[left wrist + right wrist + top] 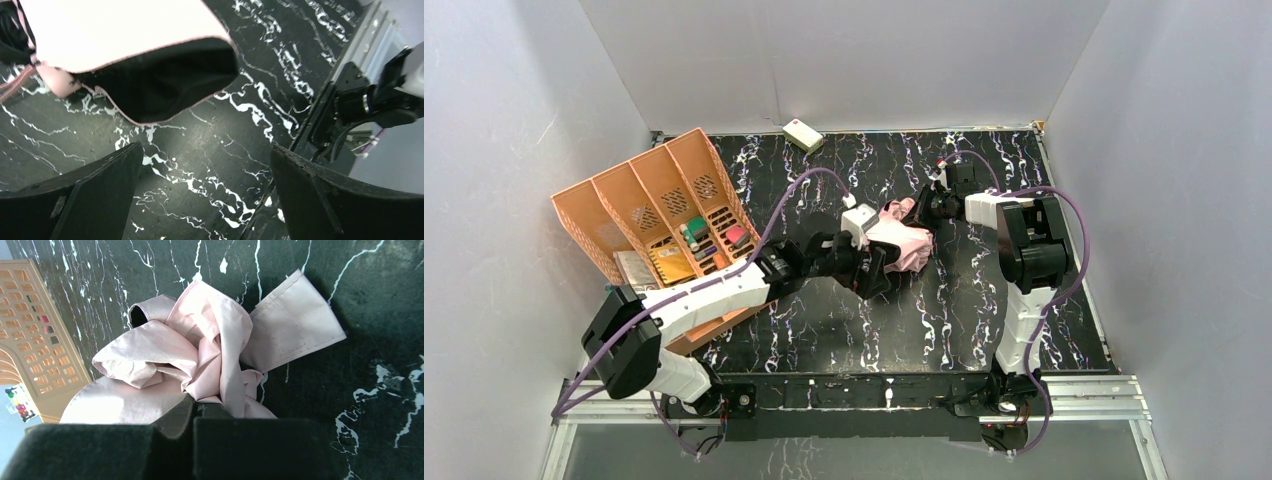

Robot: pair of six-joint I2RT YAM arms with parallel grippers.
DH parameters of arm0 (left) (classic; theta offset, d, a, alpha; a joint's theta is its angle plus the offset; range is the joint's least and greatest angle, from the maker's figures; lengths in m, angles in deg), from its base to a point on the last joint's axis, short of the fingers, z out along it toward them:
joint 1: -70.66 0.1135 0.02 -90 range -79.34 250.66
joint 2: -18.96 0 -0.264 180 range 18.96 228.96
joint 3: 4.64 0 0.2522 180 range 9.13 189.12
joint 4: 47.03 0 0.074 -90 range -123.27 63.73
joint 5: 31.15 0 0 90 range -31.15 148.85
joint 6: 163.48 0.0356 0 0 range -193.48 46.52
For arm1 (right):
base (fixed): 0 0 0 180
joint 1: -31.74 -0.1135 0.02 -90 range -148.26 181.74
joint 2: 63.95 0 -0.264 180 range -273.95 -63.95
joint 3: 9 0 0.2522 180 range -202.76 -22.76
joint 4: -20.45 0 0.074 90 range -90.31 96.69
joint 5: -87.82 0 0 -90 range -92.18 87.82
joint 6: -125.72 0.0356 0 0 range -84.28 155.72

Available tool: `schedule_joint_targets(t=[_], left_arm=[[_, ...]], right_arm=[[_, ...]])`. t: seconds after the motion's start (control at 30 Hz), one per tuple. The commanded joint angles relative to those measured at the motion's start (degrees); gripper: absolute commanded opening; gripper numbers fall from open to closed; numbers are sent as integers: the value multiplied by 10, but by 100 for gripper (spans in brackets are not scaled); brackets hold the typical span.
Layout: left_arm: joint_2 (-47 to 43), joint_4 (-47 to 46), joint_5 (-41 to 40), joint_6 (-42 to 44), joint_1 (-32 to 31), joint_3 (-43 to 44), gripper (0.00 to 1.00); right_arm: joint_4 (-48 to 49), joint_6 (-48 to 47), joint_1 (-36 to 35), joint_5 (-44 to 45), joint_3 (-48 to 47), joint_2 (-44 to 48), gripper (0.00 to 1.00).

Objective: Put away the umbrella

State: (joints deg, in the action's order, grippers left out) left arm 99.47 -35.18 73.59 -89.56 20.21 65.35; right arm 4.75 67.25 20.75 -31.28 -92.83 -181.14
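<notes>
The umbrella (904, 240) lies crumpled in the middle of the black marbled table, shiny pink fabric up. In the right wrist view the pink folds of the umbrella (200, 350) bunch together right at my right gripper (196, 407), which is shut with the fabric pinched at its tips. From the overhead camera the right gripper (927, 213) sits at the bundle's far right side. My left gripper (205, 150) stands open wide over bare table, just short of a hanging fold of the umbrella (160, 80) that shows pink outside and black inside. Overhead, the left gripper (882, 272) is at the bundle's near edge.
An orange slotted organiser basket (624, 215) with small items leans at the left, also visible as the orange basket (30, 315). A small cream box (802, 134) lies at the back edge. White walls enclose the table. The right arm's base (350, 105) shows beyond my left fingers.
</notes>
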Motion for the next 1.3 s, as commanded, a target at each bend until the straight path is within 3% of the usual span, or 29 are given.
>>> schedule_joint_targets(t=[0.0,0.27,0.5,0.8,0.9,0.97,1.07,1.27], left_arm=[[-20,-52,-50,20,-29,-28,98],[51,-110,-130,96,-47,-11,98],[97,-125,-165,133,-44,14,87],[111,-117,-66,133,-44,49,57],[112,-120,-22,126,-44,48,36],[111,-128,-9,115,-44,42,14],[107,-135,-7,103,-44,34,0],[85,-115,28,83,-43,37,0]], right_arm=[[-47,-35,5,84,13,-43,0],[-46,-33,4,84,15,-43,0],[-47,-35,5,82,13,-42,0],[-44,-35,5,78,15,-46,0],[-42,-35,5,76,15,-46,0],[-41,-35,4,75,15,-46,0],[-41,-35,5,75,14,-47,0],[-41,-33,5,78,16,-48,0]])
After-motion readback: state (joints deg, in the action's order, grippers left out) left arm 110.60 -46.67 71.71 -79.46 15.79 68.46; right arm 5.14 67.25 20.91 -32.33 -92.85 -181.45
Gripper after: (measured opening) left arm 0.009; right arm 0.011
